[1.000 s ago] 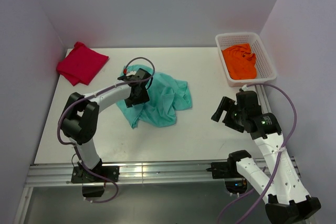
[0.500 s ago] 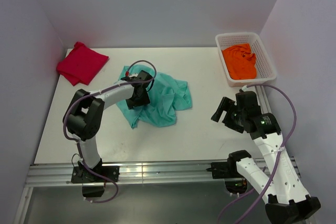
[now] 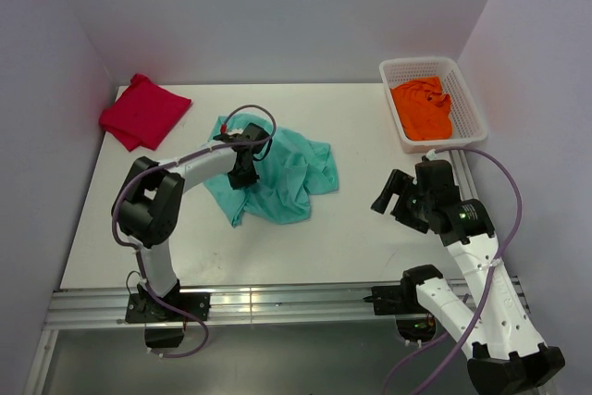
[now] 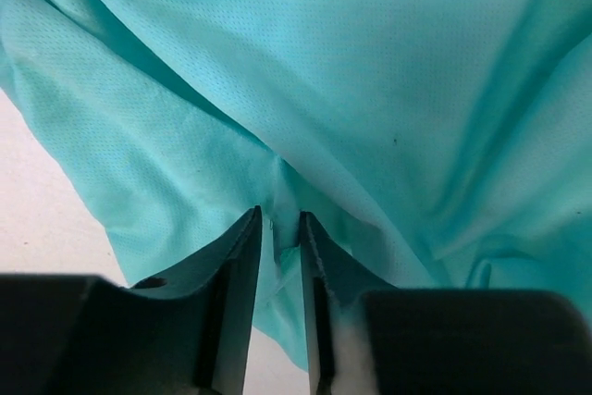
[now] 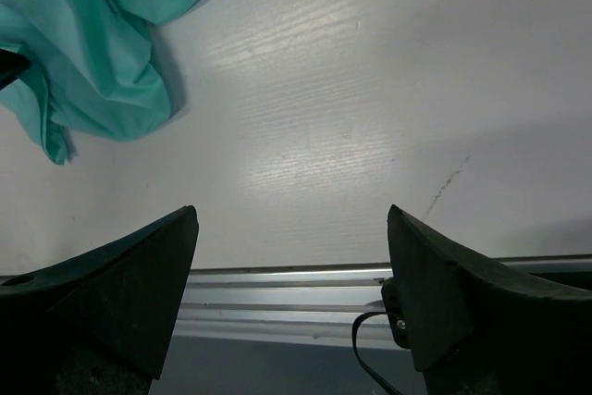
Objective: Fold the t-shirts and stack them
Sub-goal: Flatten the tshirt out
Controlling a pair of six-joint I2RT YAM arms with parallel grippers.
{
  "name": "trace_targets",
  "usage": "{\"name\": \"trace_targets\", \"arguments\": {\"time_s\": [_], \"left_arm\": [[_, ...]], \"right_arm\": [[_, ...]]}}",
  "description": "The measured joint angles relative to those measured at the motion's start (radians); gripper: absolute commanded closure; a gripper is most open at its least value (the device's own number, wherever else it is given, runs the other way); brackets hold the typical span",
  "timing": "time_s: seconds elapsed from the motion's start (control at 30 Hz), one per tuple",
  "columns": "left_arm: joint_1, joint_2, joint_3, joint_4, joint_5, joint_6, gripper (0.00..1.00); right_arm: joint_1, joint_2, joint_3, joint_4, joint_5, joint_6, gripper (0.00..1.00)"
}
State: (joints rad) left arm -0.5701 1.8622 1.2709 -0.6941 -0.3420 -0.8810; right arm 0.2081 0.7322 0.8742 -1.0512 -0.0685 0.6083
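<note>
Top external view: a crumpled teal-green t-shirt [image 3: 282,178] is seen lying loosely near the middle of the white table [image 3: 351,228], with the left gripper [image 3: 242,171] lowered onto its left-hand part. A crimson-red t-shirt [image 3: 143,111], folded into a flat rectangle, is laid at the table's far left corner, well apart from the teal one. An orange t-shirt [image 3: 423,108] is bundled inside the white mesh basket [image 3: 416,62] at the far right corner. The right gripper [image 3: 388,193] is held above bare table near the right edge, between the basket and the metal rail [image 3: 277,298] at the near side, touching nothing.

Left wrist view: the dark fingers [image 4: 236,265] of the left gripper are drawn almost together, and a narrow raised fold of the teal cloth is pinched between them. Creased fabric fills most of the frame beyond the tips, and a strip of table is shown at lower left, beside the garment's edge.

Right wrist view: the two fingers [image 5: 120,284] of the right gripper are spread wide, with nothing between them but pale tabletop and the metal rail. A rumpled corner of the teal-green t-shirt is caught at upper left, well clear of the tips.
</note>
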Motion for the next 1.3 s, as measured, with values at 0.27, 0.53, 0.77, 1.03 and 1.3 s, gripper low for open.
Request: {"name": "trace_targets", "arguments": {"time_s": [0.27, 0.53, 0.77, 1.03, 1.3], "left_arm": [[0.0, -0.127, 0.005, -0.047, -0.041, -0.019, 1.0], [0.015, -0.377, -0.01, -0.079, -0.059, -0.043, 1.0], [0.021, -0.494, -0.121, -0.099, -0.045, -0.061, 1.0], [0.022, -0.658, -0.205, -0.14, -0.029, -0.076, 1.0], [0.022, -0.754, -0.245, -0.183, -0.03, -0.08, 1.0]], "right_arm": [[0.003, 0.059, 0.052, 0.059, -0.051, -0.004, 0.11], [0.18, 0.463, 0.34, 0.147, -0.017, 0.01, 0.12], [0.352, 0.899, 0.58, 0.174, 0.029, 0.042, 0.14], [0.441, 1.198, 0.849, 0.134, 0.058, 0.061, 0.15], [0.489, 1.321, 1.012, 0.096, 0.084, 0.064, 0.16]]}}
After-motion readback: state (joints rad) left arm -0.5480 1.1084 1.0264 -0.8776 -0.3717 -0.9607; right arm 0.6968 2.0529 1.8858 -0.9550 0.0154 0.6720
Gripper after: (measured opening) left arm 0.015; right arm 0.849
